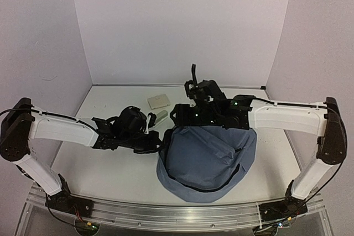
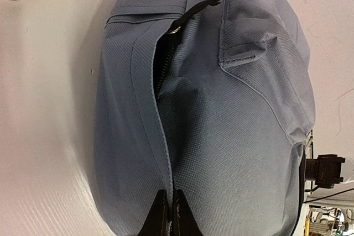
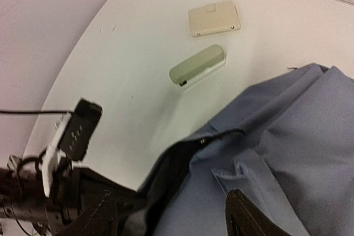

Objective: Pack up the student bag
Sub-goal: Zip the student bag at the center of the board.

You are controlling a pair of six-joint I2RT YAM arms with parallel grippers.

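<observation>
The bag [image 1: 207,161] lies low centre in the top view on a white table [image 1: 110,164] between pale walls [image 1: 182,26], its upper rim hidden under the arms, the left gripper [image 2: 170,198] pinching its seam, the right gripper [image 3: 174,198] spread over its fabric.

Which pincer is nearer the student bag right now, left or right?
Left. The left pincer is shut on the fabric of the student bag at its left edge. The right pincer hangs open over the bag's far rim.
</observation>
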